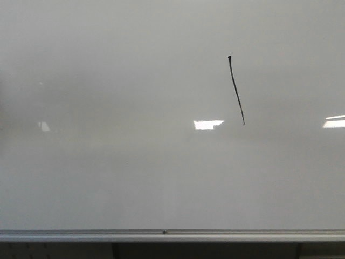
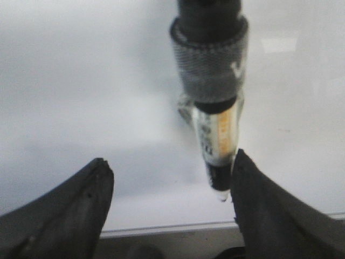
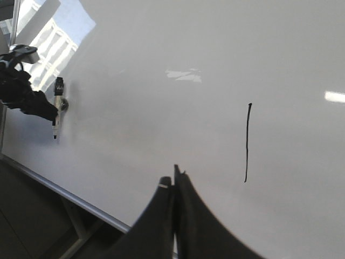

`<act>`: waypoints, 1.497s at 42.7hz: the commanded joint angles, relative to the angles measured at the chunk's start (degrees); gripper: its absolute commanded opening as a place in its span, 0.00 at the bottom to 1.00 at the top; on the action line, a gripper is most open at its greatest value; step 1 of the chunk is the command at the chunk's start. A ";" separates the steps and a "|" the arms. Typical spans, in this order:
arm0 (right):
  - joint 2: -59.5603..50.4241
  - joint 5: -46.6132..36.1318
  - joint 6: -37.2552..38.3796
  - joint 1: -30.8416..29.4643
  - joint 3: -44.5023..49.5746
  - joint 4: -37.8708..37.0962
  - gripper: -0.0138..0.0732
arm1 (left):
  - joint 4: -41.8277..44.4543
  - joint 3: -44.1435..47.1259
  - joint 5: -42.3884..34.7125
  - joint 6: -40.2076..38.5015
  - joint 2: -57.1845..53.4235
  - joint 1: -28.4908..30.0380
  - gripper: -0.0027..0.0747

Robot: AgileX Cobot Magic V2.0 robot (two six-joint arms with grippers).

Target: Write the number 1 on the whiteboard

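Note:
The whiteboard (image 1: 108, 162) fills the front view, and neither gripper shows there. The number 1 (image 1: 236, 89) is a thin black, slightly slanted stroke right of centre, also seen as the stroke (image 3: 247, 143) in the right wrist view. My left gripper (image 2: 171, 162) is open with its jaws wide apart. A marker (image 2: 215, 124) with a clear barrel and a grey wrap hangs close beside one finger (image 2: 259, 205). The right wrist view shows that marker (image 3: 56, 116) far left of the stroke, by the left arm (image 3: 21, 97). My right gripper (image 3: 175, 175) is shut and holds nothing.
A silver rail (image 1: 161, 235) runs along the board's bottom edge, with dark space below it. The same rail (image 3: 64, 191) shows in the right wrist view above a dark frame. Bright white light reflections (image 1: 207, 124) lie on the board near the stroke.

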 commanded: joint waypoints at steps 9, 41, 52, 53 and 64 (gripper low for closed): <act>0.33 -8.21 0.08 -0.35 -1.51 2.31 0.09 | 1.74 3.31 2.26 -3.08 -19.49 -0.97 0.20; 0.33 -3.27 0.08 -0.35 -1.51 2.31 0.09 | -2.36 30.20 -2.99 -3.07 -76.44 -7.45 0.01; 0.33 -1.19 0.08 -0.35 -1.51 2.31 0.09 | -4.33 30.57 -2.18 -3.07 -84.43 -7.45 0.01; 0.33 -1.13 0.08 -0.35 -1.51 2.31 0.09 | -4.33 30.57 -2.18 -3.07 -84.53 -7.45 0.01; 0.33 -0.95 0.08 -0.35 -1.51 2.31 0.09 | -4.33 30.57 -2.18 -3.07 -84.53 -7.45 0.01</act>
